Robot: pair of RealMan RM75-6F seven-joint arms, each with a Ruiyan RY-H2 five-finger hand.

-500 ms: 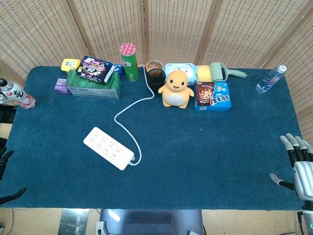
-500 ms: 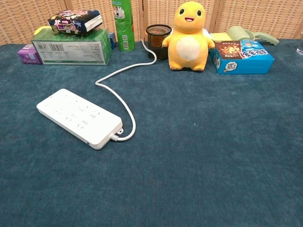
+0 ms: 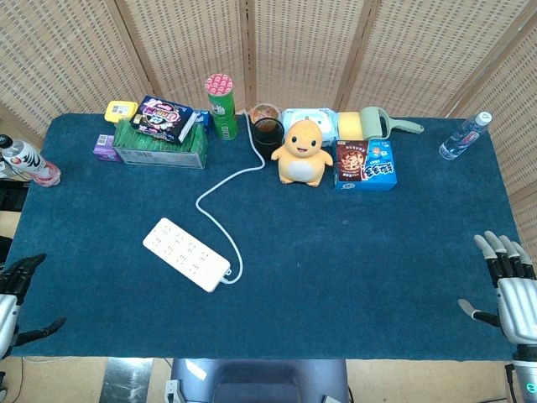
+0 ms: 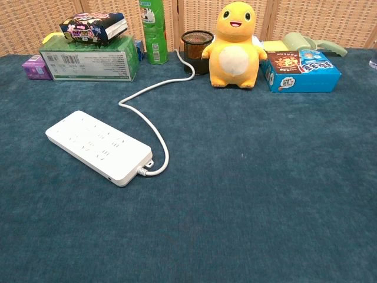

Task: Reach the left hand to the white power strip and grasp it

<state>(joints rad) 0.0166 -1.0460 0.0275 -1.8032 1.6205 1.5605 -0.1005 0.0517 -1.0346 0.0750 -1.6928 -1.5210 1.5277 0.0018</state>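
White power strip (image 3: 186, 253) is laid flat on the blue table cloth (image 3: 352, 260), left of centre, long axis run from 10 to 4 o'clock. Nothing is in contact with it. Its white cord (image 3: 225, 185) is led off from the 4 o'clock end, looped back and carried toward 1 o'clock, to the dark cup (image 3: 268, 130) in the back row.

Left hand (image 3: 15, 290) is seen at the table's 8 o'clock corner, well apart from the strip, fingers spread, nothing held. Right hand (image 3: 506, 285) is seen at the 4 o'clock corner, fingers fanned apart, nothing held. Neither is caught by the chest view.

At 12 o'clock of the strip, a green box (image 3: 161, 146) is noted with a snack packet (image 3: 164, 118) on top. An orange plush toy (image 3: 302, 153) is set beside the cup, a blue carton (image 3: 365, 164) just right of it.
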